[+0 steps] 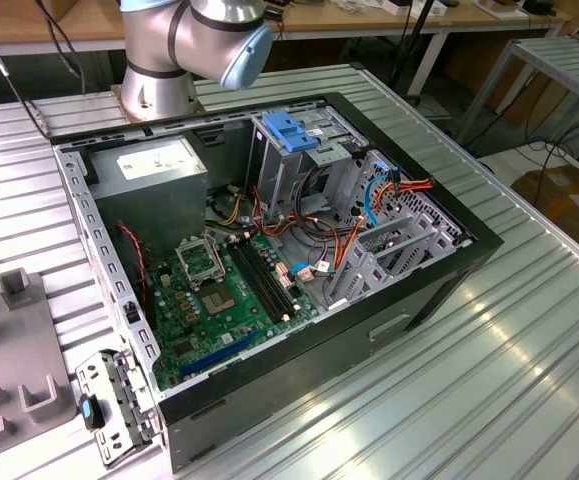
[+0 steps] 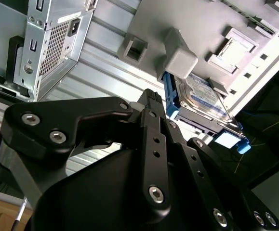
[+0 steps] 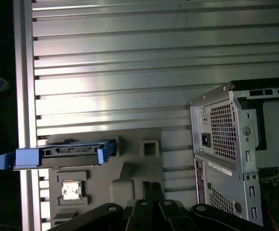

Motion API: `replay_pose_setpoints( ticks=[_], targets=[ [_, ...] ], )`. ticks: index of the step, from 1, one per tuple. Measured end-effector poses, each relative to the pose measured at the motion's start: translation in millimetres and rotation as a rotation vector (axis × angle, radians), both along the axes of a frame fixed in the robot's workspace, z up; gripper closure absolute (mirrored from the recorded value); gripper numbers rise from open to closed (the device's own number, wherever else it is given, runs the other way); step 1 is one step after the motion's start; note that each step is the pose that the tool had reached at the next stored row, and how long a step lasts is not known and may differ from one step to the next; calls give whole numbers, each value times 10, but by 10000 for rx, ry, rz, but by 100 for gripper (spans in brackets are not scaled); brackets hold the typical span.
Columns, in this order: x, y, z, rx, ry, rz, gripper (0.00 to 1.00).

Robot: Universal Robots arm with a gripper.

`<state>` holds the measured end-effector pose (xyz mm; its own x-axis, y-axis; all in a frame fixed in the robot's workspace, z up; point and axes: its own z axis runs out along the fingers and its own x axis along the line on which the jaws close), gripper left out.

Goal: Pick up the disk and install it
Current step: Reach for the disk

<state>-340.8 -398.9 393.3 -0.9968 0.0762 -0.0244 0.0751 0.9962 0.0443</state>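
Note:
The disk (image 3: 57, 156) stands on its edge in a slot of the grey fixture tray (image 3: 134, 175), with blue side rails and a blue tab at one end. In the second wrist view the disk (image 2: 199, 96) shows its silver face and a white-and-blue label. My gripper (image 3: 151, 185) hangs above that tray, well clear of the disk, and touches nothing. Its fingers are shut together with nothing between them, as the second wrist view also shows of the gripper (image 2: 151, 94).
An open computer case (image 1: 269, 250) lies on the ribbed aluminium table (image 1: 489, 380), with a blue-latched drive cage (image 1: 294, 135) and a grey power supply box (image 1: 159, 165) inside. The grey fixture tray (image 1: 9, 360) sits at the exterior view's left. A small chip (image 3: 72, 189) rests in the tray.

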Motion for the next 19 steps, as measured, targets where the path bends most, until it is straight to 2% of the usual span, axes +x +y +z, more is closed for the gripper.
replay_pose_setpoints(
  ticks=[2,9,19],
  targets=[
    [-62,0,0,0,-1,0,89],
    [-151,0,0,0,0,1,89],
    [-337,12,-1,1,-1,0,89]
  ],
)
